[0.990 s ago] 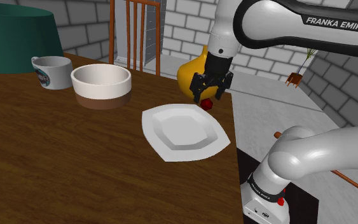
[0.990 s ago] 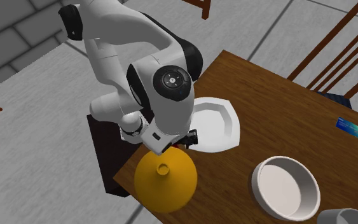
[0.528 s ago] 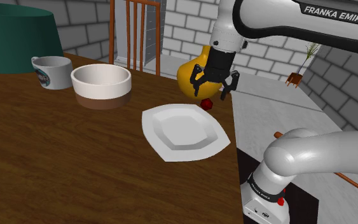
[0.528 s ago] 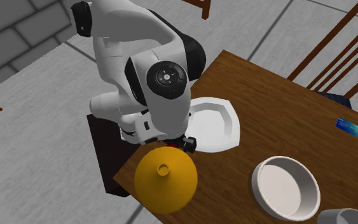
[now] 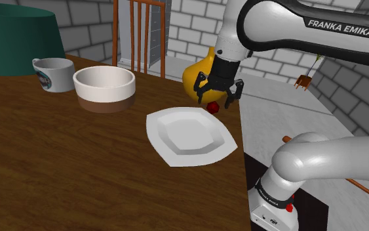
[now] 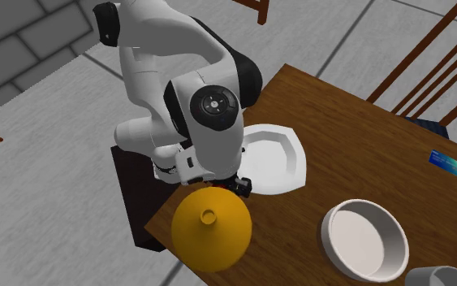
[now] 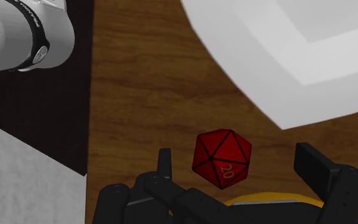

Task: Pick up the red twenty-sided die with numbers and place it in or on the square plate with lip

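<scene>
In the second exterior view the white arm (image 6: 149,49) stands over the near corner of the wooden table (image 6: 364,130) and covers the hand almost fully. A small black piece appears between the arm and the yellow vessel (image 6: 212,230), and from there I cannot tell how the fingers stand.

The wrist view answers this. The gripper (image 7: 236,156) is opened wide, with its two black fingers (image 7: 317,167) well apart. The red die (image 7: 222,158) lies between them on the bare wood, and neither finger touches it (it sits closer to one finger than to the other). The die is just beside a corner of the white square plate (image 7: 285,57), with a narrow strip of table between them. One face carries a 20; I cannot read any number on the other faces. The picture's edge cuts the plate off here.

The shoulder view gives the whole plate with its raised lip, close to the table's edge. In this view the die is a small red spot at the plate's far corner, under the spread fingers, and its numbers are too small to read. The arm partly hides the yellow vessel behind it. Farther along the table stand a white bowl (image 5: 104,84) and a mug (image 5: 53,73), and a dark green shape (image 5: 19,33) is cut off at the picture's corner. A blue card (image 6: 446,162) lies on the table in the second exterior view.
</scene>
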